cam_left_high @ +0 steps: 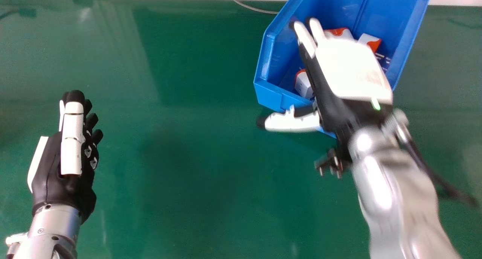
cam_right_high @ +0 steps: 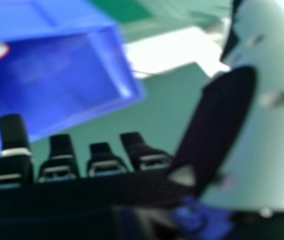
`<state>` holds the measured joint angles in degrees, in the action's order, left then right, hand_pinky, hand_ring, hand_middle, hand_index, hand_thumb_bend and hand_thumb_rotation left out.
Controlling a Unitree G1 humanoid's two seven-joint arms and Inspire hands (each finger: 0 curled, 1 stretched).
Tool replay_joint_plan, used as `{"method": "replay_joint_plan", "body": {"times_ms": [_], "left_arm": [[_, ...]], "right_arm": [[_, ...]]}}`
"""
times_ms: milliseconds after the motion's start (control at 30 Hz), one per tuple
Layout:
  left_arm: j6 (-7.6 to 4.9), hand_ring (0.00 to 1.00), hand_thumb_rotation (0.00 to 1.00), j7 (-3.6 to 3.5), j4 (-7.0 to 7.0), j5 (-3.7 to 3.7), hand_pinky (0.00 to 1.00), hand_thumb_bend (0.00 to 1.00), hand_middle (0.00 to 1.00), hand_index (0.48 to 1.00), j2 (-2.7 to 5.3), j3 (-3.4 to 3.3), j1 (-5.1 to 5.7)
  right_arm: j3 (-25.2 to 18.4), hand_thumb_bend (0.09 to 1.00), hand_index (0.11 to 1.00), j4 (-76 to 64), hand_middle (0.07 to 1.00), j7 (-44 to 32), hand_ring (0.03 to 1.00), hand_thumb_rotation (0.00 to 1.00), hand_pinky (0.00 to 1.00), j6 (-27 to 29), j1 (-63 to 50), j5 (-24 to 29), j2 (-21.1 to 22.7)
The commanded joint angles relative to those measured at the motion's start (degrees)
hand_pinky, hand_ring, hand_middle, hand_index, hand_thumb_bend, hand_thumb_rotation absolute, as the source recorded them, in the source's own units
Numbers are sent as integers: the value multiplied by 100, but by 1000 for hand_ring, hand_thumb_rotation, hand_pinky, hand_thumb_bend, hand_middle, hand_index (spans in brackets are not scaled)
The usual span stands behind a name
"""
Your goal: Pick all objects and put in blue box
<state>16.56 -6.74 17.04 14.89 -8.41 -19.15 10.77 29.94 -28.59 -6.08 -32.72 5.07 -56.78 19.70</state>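
Hovering over the blue box [cam_left_high: 270,95] at the far right of the green desk [cam_left_high: 188,168], the right hand [cam_left_high: 350,69] is wide and holds nothing, fingers straight, thumb out to the left. Inside the box lie white-and-orange objects [cam_left_high: 303,85], one near the left, others farther right by a dark blue item [cam_left_high: 385,63]. The left hand [cam_left_high: 51,172], relaxed and wide, is at the left.

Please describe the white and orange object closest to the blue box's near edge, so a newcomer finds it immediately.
On the green table, look for the open blue box. Inside, near its front left corner and partly hidden by the right hand, is a white block with an orange edge. Its two similar neighbours lie farther back.
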Motion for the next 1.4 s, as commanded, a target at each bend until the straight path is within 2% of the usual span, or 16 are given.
{"method": "replay_joint_plan", "body": {"times_ms": [0, 100, 167, 200, 333, 500, 633, 700, 800, 833, 967, 1033, 1100, 1233, 1367], "left_arm": [[-218, 1000, 989, -101, -38, 28, 1000, 510, 1000, 1000, -120, -55, -50], [-338, 1000, 995, -157, -151, -22, 1000, 514, 1000, 1000, -164, -61, -55], [-411, 1000, 998, -202, -235, -35, 1000, 520, 1000, 1000, -202, -64, -59], [-439, 1000, 996, -209, -259, -40, 1000, 523, 1000, 1000, -211, -62, -58], [-503, 1000, 987, -207, -379, -82, 1000, 523, 1000, 1000, -256, -65, -72], [-563, 1000, 987, -201, -421, -117, 1000, 520, 1000, 1000, -265, -60, -46], [-572, 1000, 997, -212, -466, -94, 1000, 499, 1000, 1000, -267, -79, -53], [-576, 1000, 993, -223, -492, -81, 1000, 497, 1000, 1000, -277, -85, -61], [-599, 1000, 1000, -244, -517, -76, 1000, 488, 1000, 1000, -287, -84, -63], [-619, 1000, 1000, -241, -548, -89, 1000, 489, 1000, 1000, -290, -85, -72], [-719, 1000, 997, -241, -637, -125, 1000, 492, 1000, 1000, -310, -72, -90], [-827, 1000, 998, -263, -716, -159, 1000, 489, 1000, 1000, -331, -61, -97], [-881, 1000, 998, -273, -756, -161, 1000, 497, 1000, 1000, -334, -58, -102], [-888, 1000, 994, -287, -804, -138, 1000, 505, 1000, 1000, -357, -67, -121], [-950, 1000, 983, -328, -836, -172, 1000, 514, 1000, 1000, -379, -45, -109]], "right_arm": [[-136, 597, 1000, -431, 1000, 347, 995, 560, 799, 377, -447, -138, 32], [-280, 571, 1000, -604, 1000, 712, 996, 574, 805, 1054, -1125, 212, 65], [-451, 543, 1000, -570, 1000, 931, 999, 568, 854, 1628, -1490, 664, 94], [-544, 540, 1000, -510, 1000, 1019, 1000, 556, 858, 1931, -1656, 898, 138], [-890, 488, 1000, -127, 1000, 1099, 1000, 626, 928, 3015, -2231, 1989, 186], [-1223, 435, 1000, 479, 1000, 624, 1000, 758, 985, 3985, -2547, 3569, 129], [-1323, 414, 1000, 822, 1000, 79, 1000, 954, 1000, 4320, -2609, 4378, 131], [-1365, 467, 1000, 947, 1000, -204, 1000, 988, 1000, 4294, -2633, 4832, 62], [-1444, 604, 1000, 973, 1000, -616, 1000, 999, 1000, 3919, -2634, 5433, -21], [-1476, 621, 1000, 974, 1000, -723, 1000, 1000, 1000, 3802, -2620, 5606, -55], [-1583, 731, 1000, 834, 1000, -1002, 1000, 1000, 1000, 3201, -2559, 5966, -114], [-1625, 754, 1000, 805, 1000, -1106, 1000, 1000, 1000, 3056, -2529, 6039, -100], [-1683, 766, 1000, 832, 1000, -1163, 1000, 1000, 1000, 3006, -2519, 6092, -144], [-1751, 738, 1000, 792, 1000, -1091, 1000, 1000, 1000, 2889, -2552, 6108, -311], [-1805, 696, 1000, 811, 1000, -1102, 1000, 1000, 1000, 2852, -2562, 6147, -404]]}}
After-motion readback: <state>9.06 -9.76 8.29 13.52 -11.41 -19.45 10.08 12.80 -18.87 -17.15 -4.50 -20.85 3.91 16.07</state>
